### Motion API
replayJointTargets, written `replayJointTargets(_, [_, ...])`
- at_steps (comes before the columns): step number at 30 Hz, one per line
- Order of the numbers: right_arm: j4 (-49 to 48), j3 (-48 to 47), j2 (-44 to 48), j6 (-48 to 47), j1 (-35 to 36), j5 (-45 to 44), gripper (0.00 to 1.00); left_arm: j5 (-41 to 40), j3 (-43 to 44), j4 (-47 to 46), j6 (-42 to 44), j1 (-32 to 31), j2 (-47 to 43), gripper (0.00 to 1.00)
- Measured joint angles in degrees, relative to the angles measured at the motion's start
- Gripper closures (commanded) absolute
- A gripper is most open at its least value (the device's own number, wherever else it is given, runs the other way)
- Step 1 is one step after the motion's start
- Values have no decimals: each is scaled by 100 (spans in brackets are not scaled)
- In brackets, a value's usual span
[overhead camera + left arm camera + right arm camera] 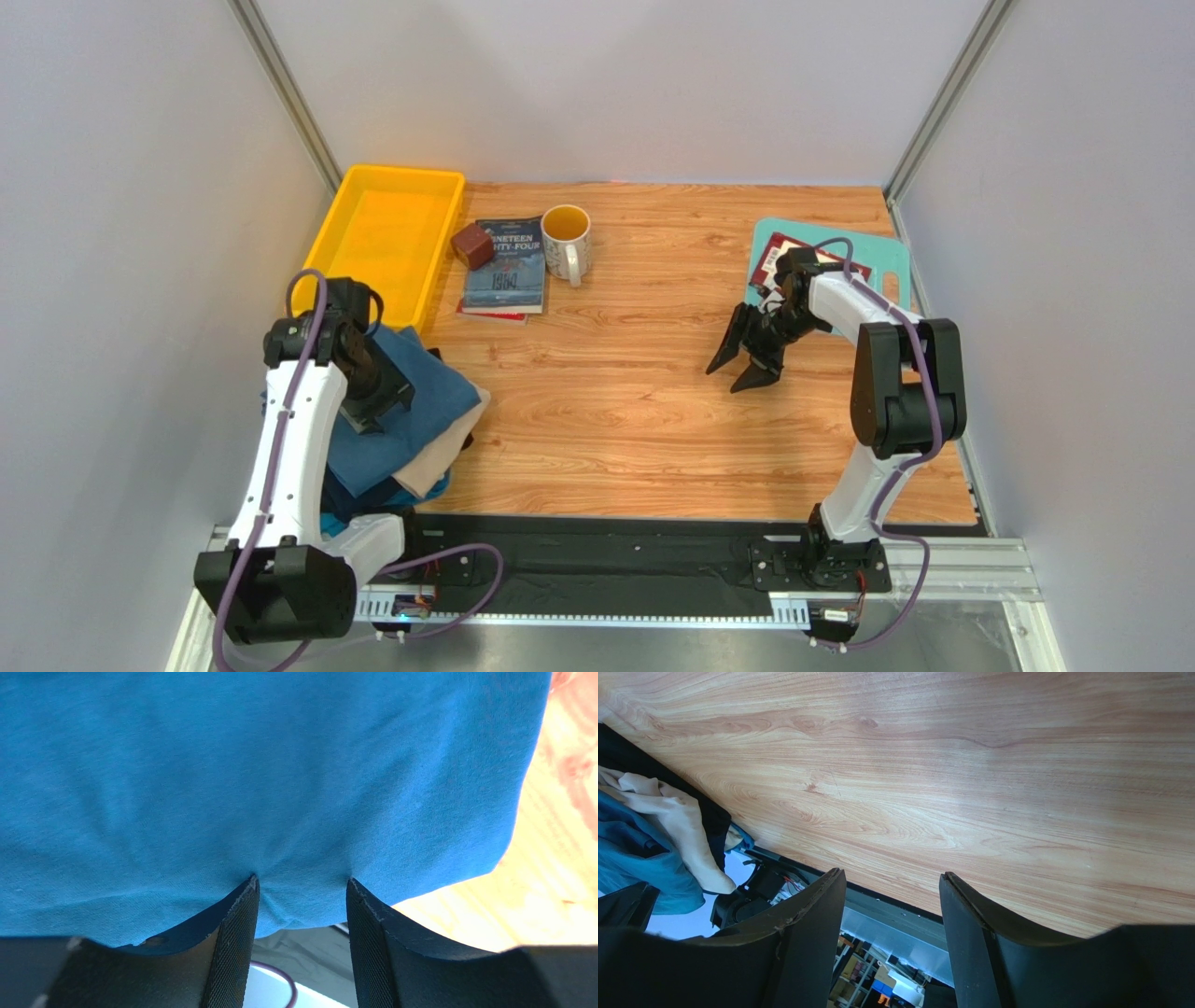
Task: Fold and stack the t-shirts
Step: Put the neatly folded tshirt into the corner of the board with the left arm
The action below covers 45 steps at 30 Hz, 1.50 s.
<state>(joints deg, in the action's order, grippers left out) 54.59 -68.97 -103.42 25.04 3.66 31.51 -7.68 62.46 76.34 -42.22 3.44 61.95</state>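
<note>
Atop the shirt pile (428,451), the half-open left gripper (302,882) pressed the teal-blue cotton t-shirt (281,777), seemingly flattening it; the right gripper (891,875) hung half-open, empty.

Matt cloth t-shirt (281,777), smooth wood-grain table (962,777)

Teal-blue t-shirt (281,777): cut off at the top and left edges of the left wrist view.
Beige t-shirt (443,448), lower left of the top view: mostly covered.
Book (507,266): title reads 1984.
Red item (772,262) on cutting board (870,241), upper right: partly behind right arm (842,297), unidentifiable.
</note>
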Motion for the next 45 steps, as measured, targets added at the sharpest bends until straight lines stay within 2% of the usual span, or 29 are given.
replayJointTargets(6, [2, -63, 0, 0, -20, 0, 42, 317, -372, -28, -59, 634, -210, 44])
replayJointTargets(16, [111, -264, -2, -2, -238, 4, 42, 876, -1016, -57, -162, 682, 129, 44])
replayJointTargets(24, [184, -271, -2, -4, -310, 7, 42, 1016, -962, 7, -240, 688, 446, 43])
replayJointTargets(28, [201, -273, -2, -4, -310, 9, 42, 815, -393, 177, -232, 688, 625, 39])
replayJointTargets(34, [201, -278, -9, -4, -310, 9, 42, 372, 1478, 76, -190, 688, 1064, 37])
replayJointTargets(36, [205, -286, -24, -4, -310, 9, 42, 348, 1803, 2, -155, 688, 1106, 37])
replayJointTargets(41, [208, -372, -46, 0, -448, 15, 42, 640, 1963, 31, -28, 640, 1331, 39])
replayJointTargets(45, [188, -428, -46, 20, -520, 33, 41, 763, 2044, 20, 101, 33, 1873, 40])
